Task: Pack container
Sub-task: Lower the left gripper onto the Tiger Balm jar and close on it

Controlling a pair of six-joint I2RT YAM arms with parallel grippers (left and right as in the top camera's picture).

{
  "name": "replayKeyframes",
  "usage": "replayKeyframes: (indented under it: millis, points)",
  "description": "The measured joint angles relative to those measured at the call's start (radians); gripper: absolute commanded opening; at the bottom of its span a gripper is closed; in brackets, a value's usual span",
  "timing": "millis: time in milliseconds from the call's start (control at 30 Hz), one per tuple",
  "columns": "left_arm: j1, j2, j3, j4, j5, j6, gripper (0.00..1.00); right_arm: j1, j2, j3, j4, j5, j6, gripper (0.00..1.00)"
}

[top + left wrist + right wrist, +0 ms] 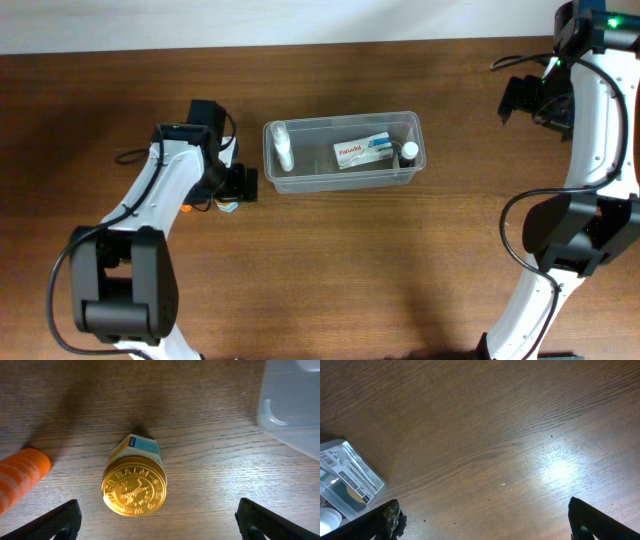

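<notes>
The clear rectangular container (418,169) sits mid-table and holds a small white bottle (282,148), a white and red box (363,152) and a white-capped bottle (409,152). Its corner shows in the left wrist view (295,415) and in the right wrist view (350,480). A small jar with a gold embossed lid (134,488) stands on the table left of the container, with an orange tube (20,477) beside it. My left gripper (157,522) is open, its fingers wide on either side of the jar, not touching it. My right gripper (485,520) is open and empty over bare wood at the far right.
The wooden table (380,270) runs to a white wall at the back. The jar (228,206) and orange tube (189,210) lie just under my left arm in the overhead view.
</notes>
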Motion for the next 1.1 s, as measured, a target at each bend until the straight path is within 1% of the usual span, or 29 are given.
replayKeyframes:
  millis: [200, 633, 1100]
  points:
    - [0.0, 0.029, 0.0, 0.0, -0.001, 0.0, 0.99, 0.0, 0.0, 0.0, 0.0, 0.0, 0.0, 0.98]
    - [0.014, 0.029, 0.0, 0.037, -0.003, -0.007, 0.99, 0.0, 0.0, 0.0, 0.0, 0.0, 0.0, 0.98]
    - [0.022, 0.031, 0.0, 0.037, -0.003, -0.007, 0.99, 0.0, 0.0, 0.0, 0.0, 0.0, 0.0, 0.98]
